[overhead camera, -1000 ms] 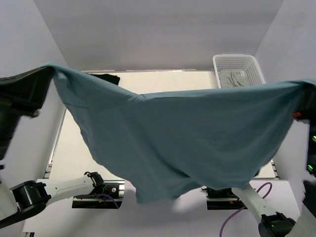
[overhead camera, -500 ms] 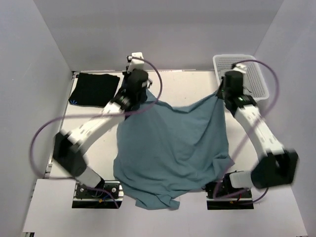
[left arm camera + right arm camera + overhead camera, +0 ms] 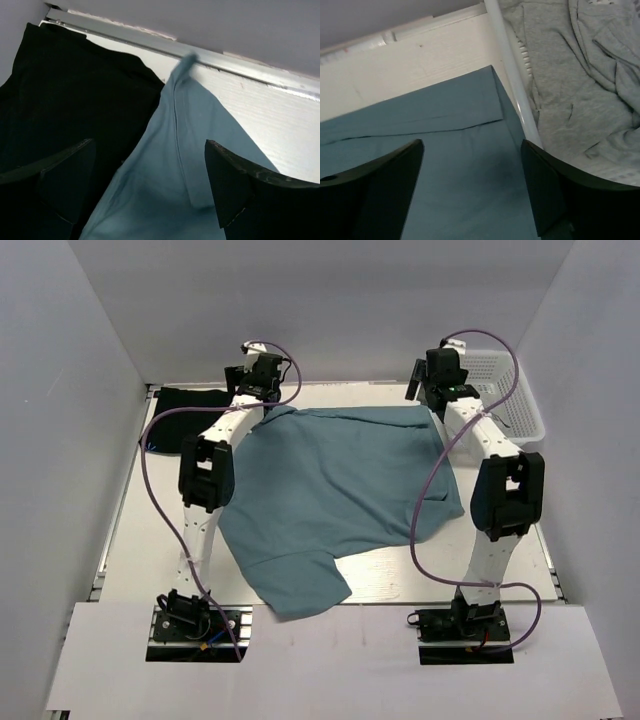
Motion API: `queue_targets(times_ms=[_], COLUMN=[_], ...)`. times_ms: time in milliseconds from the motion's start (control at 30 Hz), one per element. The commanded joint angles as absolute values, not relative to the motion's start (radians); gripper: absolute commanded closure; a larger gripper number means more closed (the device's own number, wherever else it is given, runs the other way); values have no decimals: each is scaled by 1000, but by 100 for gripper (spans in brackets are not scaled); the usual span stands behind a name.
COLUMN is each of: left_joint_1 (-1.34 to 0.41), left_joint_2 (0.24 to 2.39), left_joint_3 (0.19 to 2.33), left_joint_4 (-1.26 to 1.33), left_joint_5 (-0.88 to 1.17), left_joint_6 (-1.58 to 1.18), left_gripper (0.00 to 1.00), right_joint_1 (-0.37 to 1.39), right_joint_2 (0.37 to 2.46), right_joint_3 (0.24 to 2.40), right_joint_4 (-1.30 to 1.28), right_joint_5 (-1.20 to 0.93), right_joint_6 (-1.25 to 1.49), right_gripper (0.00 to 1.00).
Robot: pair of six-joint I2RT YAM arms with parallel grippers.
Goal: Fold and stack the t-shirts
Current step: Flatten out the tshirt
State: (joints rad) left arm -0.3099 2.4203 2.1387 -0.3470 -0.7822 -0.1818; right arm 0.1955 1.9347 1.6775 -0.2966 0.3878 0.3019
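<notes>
The teal-blue t-shirt lies spread on the table, its far edge near the back wall and a rumpled part hanging toward the near edge. My left gripper hovers open over its far left corner, cloth lying loose below the gap. My right gripper stands open over the far right corner, nothing between its fingers. The black t-shirt lies folded at the back left, right beside the teal corner.
A white basket stands at the back right, its rim right beside the teal shirt's corner, with grey cloth inside. The back wall and a metal rail run just behind both grippers. Purple cables loop over both arms.
The teal shirt was held stretched in the air, then carried down to the far side of the table. Both grippers have now opened and let go, and the shirt lies on the table.
</notes>
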Motion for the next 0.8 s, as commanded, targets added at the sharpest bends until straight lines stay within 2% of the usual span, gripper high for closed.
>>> queue_targets(times_ms=[0, 167, 267, 333, 367, 433, 533, 767], left_joint_1=[-331, -344, -356, -356, -356, -365, -374, -383], left_joint_2=[2209, 2025, 1876, 1797, 1710, 1634, 1527, 1476], left_joint_3=[2067, 1936, 1751, 1547, 1394, 1252, 1050, 821], left_joint_4=[-340, -488, -564, -565, -501, -427, -321, -311], left_joint_5=[-723, -605, -473, -392, -295, -154, -48, -67], left_joint_6=[-210, -331, -453, -521, -534, -563, -592, -644], left_gripper=[0, 0, 0, 0, 0, 0, 0, 0], right_joint_1=[195, 195, 187, 189, 189, 190, 190, 178], right_joint_2=[1842, 1611, 1513, 1451, 1427, 1417, 1376, 1270], right_joint_3=[1651, 1458, 1239, 1157, 1108, 1033, 918, 713], right_joint_4=[-272, -287, -322, -369, -400, -458, -517, -447], right_joint_5=[333, 259, 229, 216, 195, 195, 240, 176], right_joint_6=[268, 322, 388, 422, 440, 489, 543, 594], right_gripper=[10, 10, 10, 10, 10, 10, 10, 13])
